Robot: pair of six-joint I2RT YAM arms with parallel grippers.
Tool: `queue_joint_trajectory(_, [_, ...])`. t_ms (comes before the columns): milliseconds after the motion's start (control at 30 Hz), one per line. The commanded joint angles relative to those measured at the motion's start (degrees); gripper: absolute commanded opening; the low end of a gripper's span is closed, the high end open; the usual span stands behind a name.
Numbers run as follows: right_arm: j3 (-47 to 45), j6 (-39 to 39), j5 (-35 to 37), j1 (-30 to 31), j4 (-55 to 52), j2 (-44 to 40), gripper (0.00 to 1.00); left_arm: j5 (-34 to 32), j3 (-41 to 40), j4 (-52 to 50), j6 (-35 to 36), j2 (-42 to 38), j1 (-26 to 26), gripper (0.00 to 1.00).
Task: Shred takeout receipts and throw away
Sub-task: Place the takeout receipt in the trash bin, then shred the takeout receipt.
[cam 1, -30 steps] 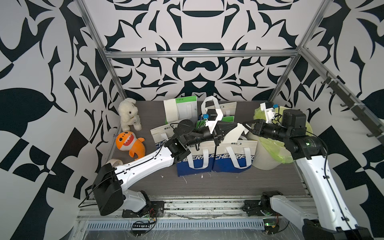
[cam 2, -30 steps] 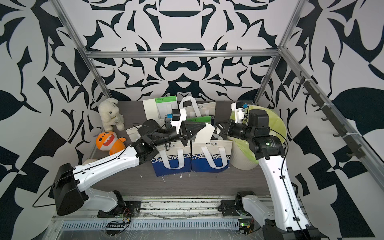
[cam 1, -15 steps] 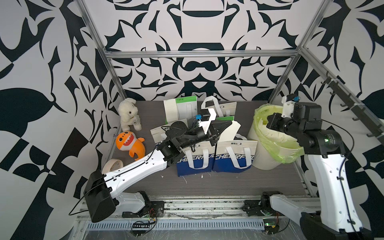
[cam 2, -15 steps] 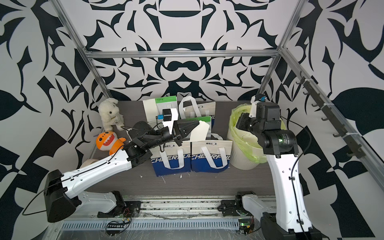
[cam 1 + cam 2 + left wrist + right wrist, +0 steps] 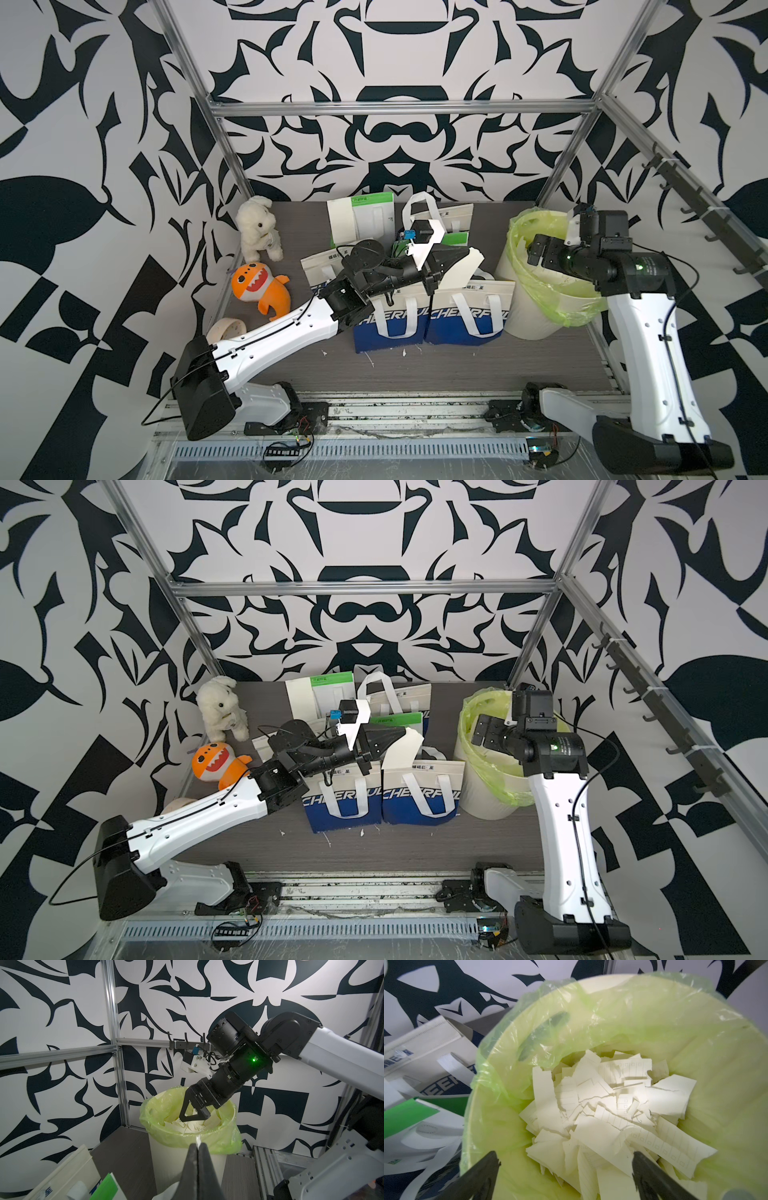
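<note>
Receipt piece (image 5: 459,272): a cream-white, blank slip with an uneven upper edge is hanging from the left hand's fingertips and drooping below them. In the left wrist view it is showing edge-on as a thin white sliver poking out past the fingertips.
Torn pieces (image 5: 602,1109): many cream strips and scraps, some with faint ruled lines and small boxes, are lying heaped directly beneath the right hand.
Left hand (image 5: 457,255): it is pinching the receipt piece, with its fingers pressed flat together on the paper.
Left arm: the white link is slanting up from its base and the black wrist section is running nearly level. It is carrying the hand above the tote bags (image 5: 467,328), with the fingertips pointing toward the bin and apart from it.
Right hand (image 5: 194,1115): its fingers are spreading wide and gripping nothing. The tips are dipping inside the bin's mouth, just over the heap.
Right arm: the white link is rising steeply from its base and bending at the elbow, and the wrist is angling down toward the bin.
Bin (image 5: 515,320): the cream bin is wearing a yellow-green liner. It is standing on the dark bench (image 5: 415,365), ringing the right hand's fingertips.
</note>
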Motion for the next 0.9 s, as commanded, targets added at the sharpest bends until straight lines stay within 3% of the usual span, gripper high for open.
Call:
queue_joint_trajectory(0, [2.7,-1.8,-8.6,-0.3,2.4,-2.3,0.93,-2.0,1.7,0.0,-0.1,-0.3,-0.4,0.0])
queue_joint_trajectory(233, [-5.2,1.4,-42.0,-0.3,23.6,-13.3,0.9,-5.1,1.0,5.7,-6.0,0.4,-0.4,0.0])
queue_joint_trajectory(400, [-11.9,9.6,-57.7,-0.3,38.2,-15.0,0.9,-3.7,-0.5,12.0,-11.1,0.0,-0.4,0.0])
queue_joint_trajectory(567, [-17.8,16.5,-61.2,0.2,50.6,-16.0,0.87,-3.5,-1.8,16.7,-15.0,-0.1,-0.4,0.0])
queue_joint_trajectory(867, [-20.5,20.1,-61.6,5.6,59.5,-15.5,0.81,-3.8,-3.1,22.5,-19.5,1.4,-0.4,0.0])
